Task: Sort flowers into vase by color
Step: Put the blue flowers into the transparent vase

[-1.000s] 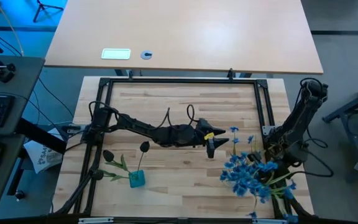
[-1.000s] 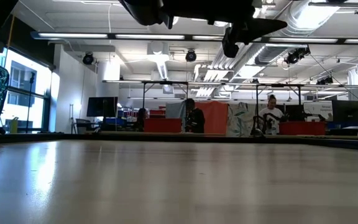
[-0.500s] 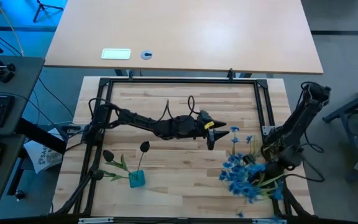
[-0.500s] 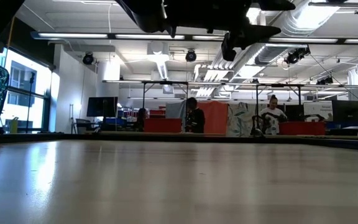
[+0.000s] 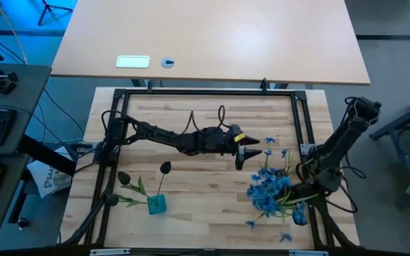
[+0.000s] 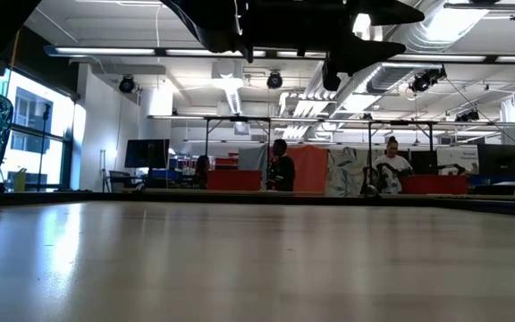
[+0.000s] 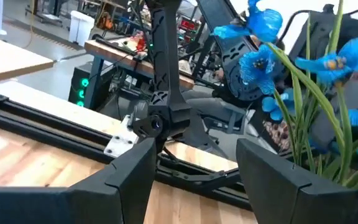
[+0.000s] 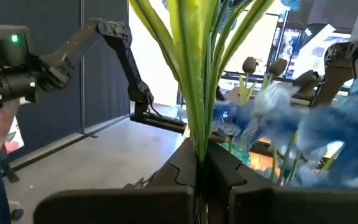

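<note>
R tool [image 8: 201, 163] pinches green stems of bright blue blossom bunch [image 5: 270, 193], at pale wood worktop [image 5: 191, 178] right edge. L tool [image 5: 246, 151], fingers spread, empty, just beside bunch mid-worktop.

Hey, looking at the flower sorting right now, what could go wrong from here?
1. The right gripper is shut on a whole bunch of blue flowers at once, so some may shed.
2. The open left gripper hovers right beside that bunch and could snag the stems.
3. The small teal vase with the dark-bud stems stands near the front edge and might tip if brushed.
</note>
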Robot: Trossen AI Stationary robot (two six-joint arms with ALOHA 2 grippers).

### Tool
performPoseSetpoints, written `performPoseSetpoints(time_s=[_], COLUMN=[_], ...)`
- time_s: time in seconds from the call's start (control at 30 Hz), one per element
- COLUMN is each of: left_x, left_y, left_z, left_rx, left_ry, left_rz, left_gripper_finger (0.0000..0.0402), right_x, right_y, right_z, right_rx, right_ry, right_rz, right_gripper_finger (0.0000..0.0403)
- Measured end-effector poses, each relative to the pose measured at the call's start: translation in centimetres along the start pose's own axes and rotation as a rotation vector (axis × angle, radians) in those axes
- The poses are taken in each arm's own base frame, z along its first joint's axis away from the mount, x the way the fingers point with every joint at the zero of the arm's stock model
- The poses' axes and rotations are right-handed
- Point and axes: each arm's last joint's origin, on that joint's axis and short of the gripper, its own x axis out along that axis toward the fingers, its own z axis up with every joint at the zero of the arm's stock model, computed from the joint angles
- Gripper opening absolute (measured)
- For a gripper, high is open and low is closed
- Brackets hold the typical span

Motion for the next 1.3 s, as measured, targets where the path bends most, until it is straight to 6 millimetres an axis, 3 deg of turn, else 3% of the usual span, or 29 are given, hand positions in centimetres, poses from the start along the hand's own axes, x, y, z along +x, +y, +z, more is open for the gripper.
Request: performPoseSetpoints(time_s=[0.13,0.27,0.43,0.57,0.93,1.3], left_x=[0.0,0.0,0.0,0.0,0.0,-0.7], left_y=[-0.1,0.1,0.1,0.1,-0.4,-4.4], left_z=[-0.1,-0.2,-0.1,-0.1,-0.4,-3.7], left_rx=[0.012,0.012,0.011,0.003,-0.017,0.177], left_ry=[0.009,0.018,0.014,0.012,0.023,0.194], left_rz=[0.001,0.007,0.005,0.005,0.006,0.043], left_gripper_finger=[0.0209,0.0209,0.0209,0.0209,0.0209,0.0209], right_x=[-0.4,-2.1,-5.1,-6.4,-6.5,-5.7], right_y=[0.8,1.9,1.9,1.0,-1.2,-1.8], right_z=[1.2,1.7,2.8,2.1,-0.2,-0.4], right_rx=[0.018,0.070,0.103,0.087,0.040,0.072], right_ry=[-0.023,0.019,0.018,-0.006,-0.192,-0.224], right_rz=[0.070,0.163,0.105,0.048,-0.072,-0.025], right_gripper_finger=[0.0000,0.0000,0.0000,0.0000,0.0000,0.0000])
